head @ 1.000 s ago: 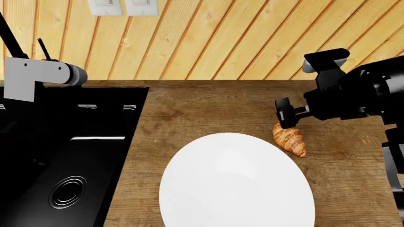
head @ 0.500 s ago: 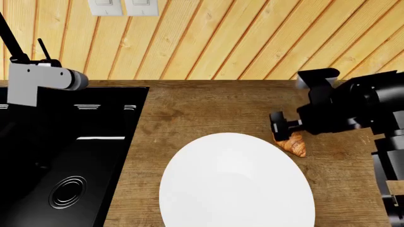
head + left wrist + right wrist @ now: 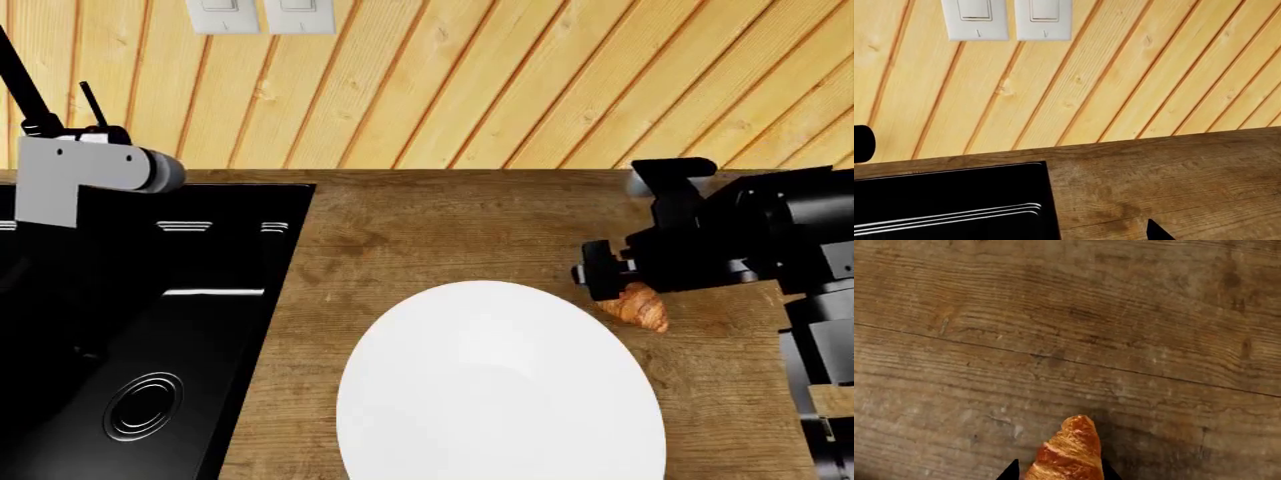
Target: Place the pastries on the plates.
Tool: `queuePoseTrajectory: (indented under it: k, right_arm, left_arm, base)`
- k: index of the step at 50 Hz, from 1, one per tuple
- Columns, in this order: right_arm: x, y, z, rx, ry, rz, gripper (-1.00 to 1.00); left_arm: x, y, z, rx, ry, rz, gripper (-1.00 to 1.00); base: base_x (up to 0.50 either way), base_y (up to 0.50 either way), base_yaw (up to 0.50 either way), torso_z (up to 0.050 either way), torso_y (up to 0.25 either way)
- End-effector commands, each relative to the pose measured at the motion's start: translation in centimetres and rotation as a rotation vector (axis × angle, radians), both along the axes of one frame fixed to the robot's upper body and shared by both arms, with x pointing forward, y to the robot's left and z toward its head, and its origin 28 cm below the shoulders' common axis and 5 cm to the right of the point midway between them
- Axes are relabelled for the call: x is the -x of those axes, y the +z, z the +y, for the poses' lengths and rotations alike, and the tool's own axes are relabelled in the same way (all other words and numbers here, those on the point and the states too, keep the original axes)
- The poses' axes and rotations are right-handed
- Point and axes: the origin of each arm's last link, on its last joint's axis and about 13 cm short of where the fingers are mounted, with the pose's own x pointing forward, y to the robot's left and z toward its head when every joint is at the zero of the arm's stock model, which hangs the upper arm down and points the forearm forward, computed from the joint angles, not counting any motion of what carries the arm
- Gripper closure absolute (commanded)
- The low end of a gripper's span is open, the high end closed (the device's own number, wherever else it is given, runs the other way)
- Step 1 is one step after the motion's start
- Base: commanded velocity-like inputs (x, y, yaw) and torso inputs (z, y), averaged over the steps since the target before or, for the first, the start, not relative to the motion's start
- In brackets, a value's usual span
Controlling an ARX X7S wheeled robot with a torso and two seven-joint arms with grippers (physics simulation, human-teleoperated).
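Wood counter (image 3: 441, 230), plank wall behind, black sink (image 3: 134, 330) at 9 o'clock. Right claw (image 3: 617, 288) sits over the croissant (image 3: 638, 305), tips either side of it; can't tell if actually pinched. Croissant lies at the plate's (image 3: 494, 390) 2 o'clock rim, long axis pointing toward 4 o'clock. Risk: off-centre end grip, it pivots or drops. Left claw visible over the sink.

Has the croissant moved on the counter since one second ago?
Yes. The croissant now lies farther right of the white plate rim and has rotated, with the right gripper over it.
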Motion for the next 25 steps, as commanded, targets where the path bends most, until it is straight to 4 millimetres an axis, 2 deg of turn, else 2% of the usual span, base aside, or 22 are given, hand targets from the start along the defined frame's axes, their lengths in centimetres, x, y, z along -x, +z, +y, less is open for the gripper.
queuePoseTrajectory:
  k: [1, 7, 25]
  right_arm:
    - [0.1, -0.5, -0.1, -0.003, -0.003, 0.019, 1.0]
    - [0.0, 0.5, -0.1, -0.011, -0.005, -0.014, 1.0]
    - [1.4, 6.5, 0.4, 0.006, 0.068, -0.14, 1.0]
  left_arm:
    - [-0.4, -0.2, -0.4, 0.002, 0.0, 0.004, -1.0]
    - [-0.4, -0.1, -0.3, 0.001, 0.0, 0.003, -1.0]
    - [-0.5, -0.2, -0.4, 0.0, -0.002, 0.004, -1.0]
  base:
    - [0.0, 0.0, 0.0, 0.0, 0.0]
    - [0.0, 0.0, 0.0, 0.0, 0.0]
    - [0.0, 0.0, 0.0, 0.0, 0.0]
